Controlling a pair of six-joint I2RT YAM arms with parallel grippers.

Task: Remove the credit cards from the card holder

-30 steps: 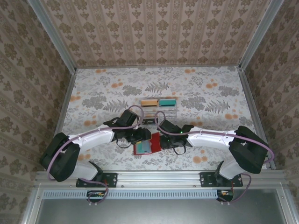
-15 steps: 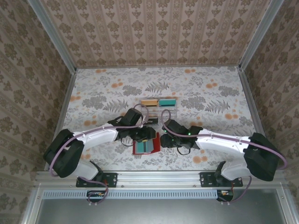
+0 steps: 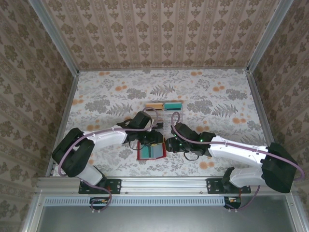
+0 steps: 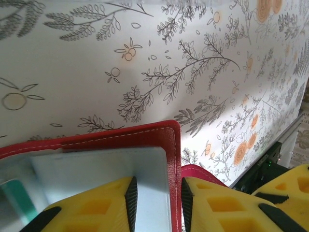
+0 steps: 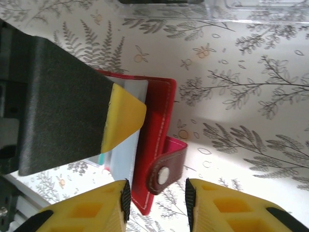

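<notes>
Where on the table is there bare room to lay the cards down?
Bare table lies left and right of the clear tray and along the back wall. Crowded near middle: left gripper and right gripper meet at the card holder, tray just behind.

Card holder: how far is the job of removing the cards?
Done: the holder lies open. In hand: the left gripper straddles its edge, the right gripper brackets the tab. Left: a teal card sits inside, not pulled yet.
</notes>
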